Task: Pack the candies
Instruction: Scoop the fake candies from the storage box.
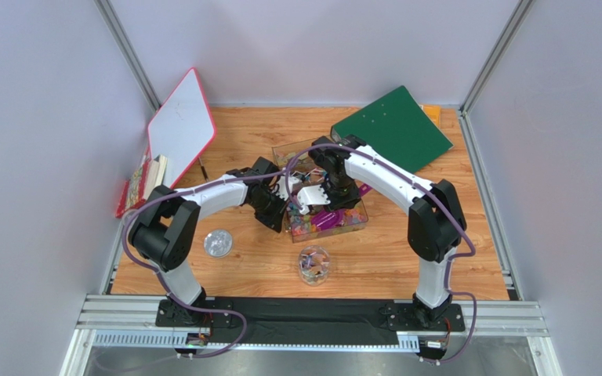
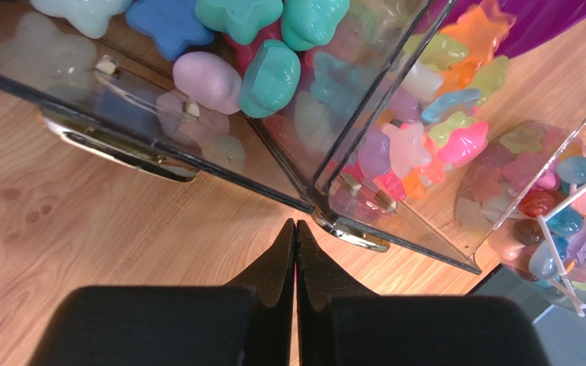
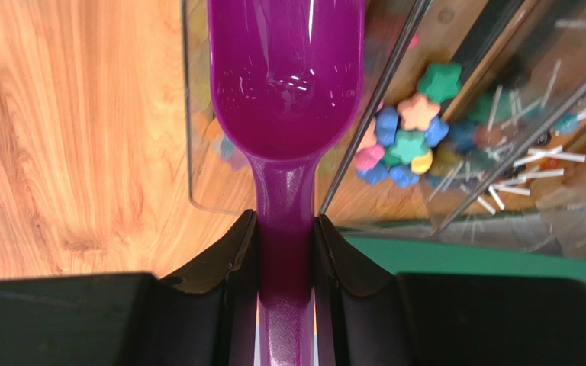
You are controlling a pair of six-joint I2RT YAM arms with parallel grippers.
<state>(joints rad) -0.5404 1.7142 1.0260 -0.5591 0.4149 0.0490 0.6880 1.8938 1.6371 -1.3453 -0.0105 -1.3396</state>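
Right end effector (image 3: 285, 223) clamping purple scoop (image 3: 284, 76), tip cropped, left end effector (image 2: 296, 227) closed empty, near candies (image 2: 269, 76)

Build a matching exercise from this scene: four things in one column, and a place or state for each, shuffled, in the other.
1. purple scoop
2. left gripper
3. green folder
4. whiteboard

A. propped up at the far left
B. shut, holding nothing
C. lying at the far right
D. clamped in the right gripper

Pairs: 1-D, 2-B, 3-C, 4-A
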